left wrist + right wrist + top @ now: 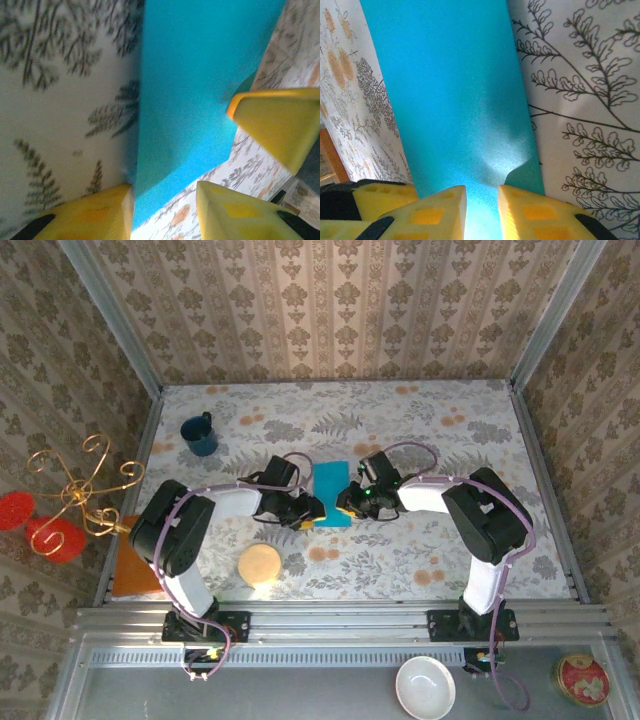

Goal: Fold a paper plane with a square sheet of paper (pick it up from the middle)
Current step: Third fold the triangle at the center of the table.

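Observation:
The square sheet of paper point(332, 490) is a turquoise strip, folded, lying mid-table between both grippers. My left gripper point(308, 515) sits at its left near corner. In the left wrist view the paper point(190, 90) runs down to that gripper point(164, 189), which is open, with the paper's corner against its left finger point(100, 215). My right gripper point(348, 502) is on the paper's right edge. In the right wrist view the paper's point(450, 90) upper layer rises into the narrow gap of that gripper point(482, 190), which is part open. The right gripper's finger point(270, 120) shows opposite.
A dark blue mug point(200, 435) stands at the back left. A round tan disc point(260, 564) lies near the left arm's base, with an orange board point(135, 560) at the table's left edge. Patterned walls close in three sides. A white bowl point(425, 687) sits below the rail.

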Action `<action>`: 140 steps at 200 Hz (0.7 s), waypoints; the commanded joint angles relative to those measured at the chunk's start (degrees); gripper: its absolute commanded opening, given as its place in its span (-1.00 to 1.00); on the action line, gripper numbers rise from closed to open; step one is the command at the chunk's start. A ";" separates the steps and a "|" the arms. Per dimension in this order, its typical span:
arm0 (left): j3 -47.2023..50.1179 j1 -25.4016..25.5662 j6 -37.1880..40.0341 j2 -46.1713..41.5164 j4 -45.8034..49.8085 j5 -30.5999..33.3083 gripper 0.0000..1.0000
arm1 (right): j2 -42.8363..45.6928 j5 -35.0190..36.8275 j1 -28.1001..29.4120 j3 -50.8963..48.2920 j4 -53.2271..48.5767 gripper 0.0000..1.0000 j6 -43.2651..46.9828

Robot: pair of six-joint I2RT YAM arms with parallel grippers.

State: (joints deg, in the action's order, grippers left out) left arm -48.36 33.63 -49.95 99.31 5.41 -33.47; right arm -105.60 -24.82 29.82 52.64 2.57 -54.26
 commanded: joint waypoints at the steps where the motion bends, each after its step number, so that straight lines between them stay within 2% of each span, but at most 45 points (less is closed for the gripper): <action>1: -2.21 -0.84 0.09 0.98 -4.53 -1.12 -0.25 | -1.47 1.00 -0.47 -1.67 -2.82 -0.46 -0.58; 45: -3.67 -2.49 1.13 2.69 -4.18 -1.64 -0.29 | -1.54 0.90 -0.64 -1.76 -2.64 -0.46 -0.58; 140: -4.83 -3.44 0.65 5.46 -4.34 -1.70 -0.51 | -0.79 0.65 -1.16 -2.13 -1.76 -0.44 -0.33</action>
State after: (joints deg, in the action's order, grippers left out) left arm -51.99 30.89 -49.91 103.94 0.99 -34.35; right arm -105.60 -25.58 29.43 52.27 3.27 -54.26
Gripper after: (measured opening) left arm 0.261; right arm 0.273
